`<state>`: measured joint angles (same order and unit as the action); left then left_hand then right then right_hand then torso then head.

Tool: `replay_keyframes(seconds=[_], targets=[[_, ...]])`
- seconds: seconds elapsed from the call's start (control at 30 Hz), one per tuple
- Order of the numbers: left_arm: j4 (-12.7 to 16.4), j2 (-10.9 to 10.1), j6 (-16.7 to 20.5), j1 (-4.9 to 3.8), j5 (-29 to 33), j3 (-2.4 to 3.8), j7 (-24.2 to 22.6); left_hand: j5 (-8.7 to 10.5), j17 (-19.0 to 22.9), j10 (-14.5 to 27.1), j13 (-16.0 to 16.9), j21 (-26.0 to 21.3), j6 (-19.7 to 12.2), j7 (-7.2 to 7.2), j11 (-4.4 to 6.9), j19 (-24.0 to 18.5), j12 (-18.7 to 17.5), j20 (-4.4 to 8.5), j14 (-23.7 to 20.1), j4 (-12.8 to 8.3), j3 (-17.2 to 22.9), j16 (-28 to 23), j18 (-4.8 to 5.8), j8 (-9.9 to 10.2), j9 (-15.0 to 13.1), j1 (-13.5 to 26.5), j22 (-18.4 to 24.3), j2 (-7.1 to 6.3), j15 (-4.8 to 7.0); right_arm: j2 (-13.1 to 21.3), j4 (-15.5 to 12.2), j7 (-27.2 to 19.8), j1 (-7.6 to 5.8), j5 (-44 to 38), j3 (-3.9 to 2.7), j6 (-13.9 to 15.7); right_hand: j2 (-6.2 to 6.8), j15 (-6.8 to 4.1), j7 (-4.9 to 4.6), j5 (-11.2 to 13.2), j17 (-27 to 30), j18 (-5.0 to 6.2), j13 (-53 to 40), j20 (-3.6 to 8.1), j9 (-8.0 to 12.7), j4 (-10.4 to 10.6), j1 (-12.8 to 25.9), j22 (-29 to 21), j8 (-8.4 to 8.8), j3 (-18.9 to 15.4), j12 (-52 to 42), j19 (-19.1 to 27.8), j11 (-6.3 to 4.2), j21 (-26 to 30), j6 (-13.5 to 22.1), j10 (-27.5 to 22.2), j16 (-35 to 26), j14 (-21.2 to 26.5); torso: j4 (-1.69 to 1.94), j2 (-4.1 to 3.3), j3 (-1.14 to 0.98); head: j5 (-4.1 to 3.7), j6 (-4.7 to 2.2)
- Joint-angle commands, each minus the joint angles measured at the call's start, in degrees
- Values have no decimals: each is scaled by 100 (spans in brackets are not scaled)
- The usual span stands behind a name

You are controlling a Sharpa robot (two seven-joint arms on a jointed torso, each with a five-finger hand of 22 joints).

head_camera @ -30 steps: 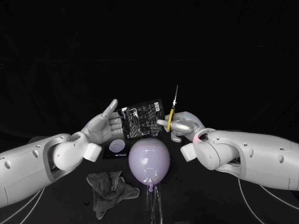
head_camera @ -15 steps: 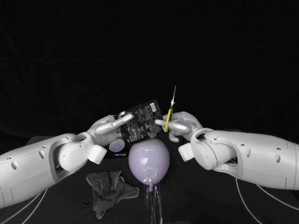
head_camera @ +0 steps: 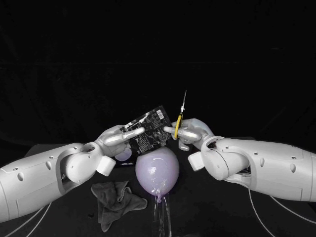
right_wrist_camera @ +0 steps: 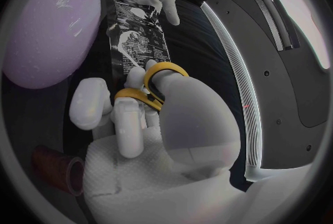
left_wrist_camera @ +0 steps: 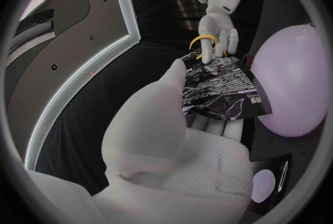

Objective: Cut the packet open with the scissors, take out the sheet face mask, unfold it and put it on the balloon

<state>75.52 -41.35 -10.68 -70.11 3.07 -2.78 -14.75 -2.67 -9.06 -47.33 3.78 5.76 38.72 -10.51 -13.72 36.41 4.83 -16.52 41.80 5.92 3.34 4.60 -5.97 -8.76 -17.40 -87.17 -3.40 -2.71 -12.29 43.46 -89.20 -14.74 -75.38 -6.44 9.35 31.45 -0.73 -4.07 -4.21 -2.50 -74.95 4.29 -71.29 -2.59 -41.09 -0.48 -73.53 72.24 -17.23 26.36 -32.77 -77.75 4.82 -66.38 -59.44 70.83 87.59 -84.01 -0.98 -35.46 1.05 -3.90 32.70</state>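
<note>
**Head view, with details from the wrist views.** The black surface is shown from above. The pale lilac balloon is laid on its side at the middle of the surface, nearer the robot than both hands, with its knotted end turned toward the robot. A crumpled grey cloth is seen on the surface just beside the balloon, on the robot's left. The dark printed packet is held tilted, clear of the surface, above the balloon's far end. It is gripped by the right hand, the left hand being still part open around it. The scissors are held in the right hand, whose thumb and fingers are passed through the yellow handles. The blades are pointed upward and appear as one thin line. The scissors are placed just beside the packet's edge; whether contact is made cannot be told. A small pale disc is seen on the surface beneath the left hand.
</note>
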Motion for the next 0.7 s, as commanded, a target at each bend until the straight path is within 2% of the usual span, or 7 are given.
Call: replay_keyframes(seconds=[0.03, 0.07, 0.13, 0.17, 0.43, 0.57, 0.7], targets=[[-13, 25, 230, 21, -40, 1, 22, -8, 4, 23, -11, 49, -40, -324, 18, 107, -24, -13, -2, -55, 2, 17, -80, 8, 5, -109, -9, 30, 9, 12, -14, -54, 4, -15, -13, 22, -78, -56, 131, -30, -895, 104, -346, 49, -2, -63, 7, 4, -38, 89, -4370, 4, -637, 38, -104, 1638, 26, -483, 5, 1, 2, -10, -4], [-26, 34, 295, 40, -43, -3, 26, -8, 4, 39, -11, 74, 20, -283, 34, 212, -38, -12, 7, -82, 17, 15, -102, -13, -20, -166, -18, 51, 16, 24, -17, -56, 7, -18, -16, 28, -78, -56, 131, -30, -895, 104, -346, 49, -2, -63, 7, 4, -38, 89, -4370, 4, -637, 38, -104, 1638, 26, -483, 5, 2, 3, -10, -1], [-41, 46, 381, 68, -68, -6, 12, -9, 3, 40, -7, 106, 201, -294, 128, 340, -45, -10, 23, -140, 56, 14, -134, -80, -87, -273, -27, 85, 48, 40, -18, -57, 9, -24, -20, 29, -74, -56, 131, -30, -900, 105, -342, 50, -16, -74, 14, 2, -47, 103, -4366, 5, -637, 43, -98, 1638, 28, -484, 3, 2, 3, -10, 2], [-47, 53, 428, 85, -98, -7, -8, -8, 1, 26, -4, 106, 283, -297, 132, 339, -41, -11, 33, -155, 67, 14, -142, -116, -111, -299, -24, 96, 59, 51, -20, -57, 10, -29, -21, 28, -74, -56, 131, -30, -900, 105, -342, 50, -16, -74, 14, 2, -47, 103, -4366, 5, -637, 43, -98, 1638, 28, -484, 1, 3, 3, -12, 2], [-50, 97, 680, 175, -467, -11, -227, -8, -5, -202, 4, -116, 639, -247, 157, -370, 26, -10, 104, -182, 81, 17, -93, -287, -152, -336, 52, 115, 79, 63, 19, -67, 17, -82, -26, 0, -71, -57, 131, -30, -902, 105, -348, 50, -26, -82, 19, 1, -53, 112, -4370, 6, -638, 48, -94, 1640, 29, -485, 0, 0, 0, -3, 7], [-10, 125, 781, 216, -662, -11, -327, -7, 44, -237, -1, -190, 679, -247, 157, -631, 18, -2, -106, -171, 47, -40, -99, -292, -139, -300, 68, 76, 68, 51, 23, -70, 34, -99, -26, 1, -71, -57, 131, -30, -902, 105, -348, 50, -26, -82, 19, 1, -53, 112, -4370, 6, -638, 48, -94, 1640, 29, -485, 3, -2, -1, -6, 16], [6, 168, 894, 275, -706, -11, -420, -7, 48, -268, -4, -207, 628, -248, 182, -653, 9, 5, -112, -159, 17, -50, -133, -251, -110, -272, 60, 54, 96, 45, 22, -70, 45, -114, -27, 2, -71, -57, 131, -30, -902, 105, -348, 50, -26, -82, 19, 1, -53, 112, -4370, 6, -638, 48, -94, 1640, 29, -485, -1, 2, 1, -3, 23]])
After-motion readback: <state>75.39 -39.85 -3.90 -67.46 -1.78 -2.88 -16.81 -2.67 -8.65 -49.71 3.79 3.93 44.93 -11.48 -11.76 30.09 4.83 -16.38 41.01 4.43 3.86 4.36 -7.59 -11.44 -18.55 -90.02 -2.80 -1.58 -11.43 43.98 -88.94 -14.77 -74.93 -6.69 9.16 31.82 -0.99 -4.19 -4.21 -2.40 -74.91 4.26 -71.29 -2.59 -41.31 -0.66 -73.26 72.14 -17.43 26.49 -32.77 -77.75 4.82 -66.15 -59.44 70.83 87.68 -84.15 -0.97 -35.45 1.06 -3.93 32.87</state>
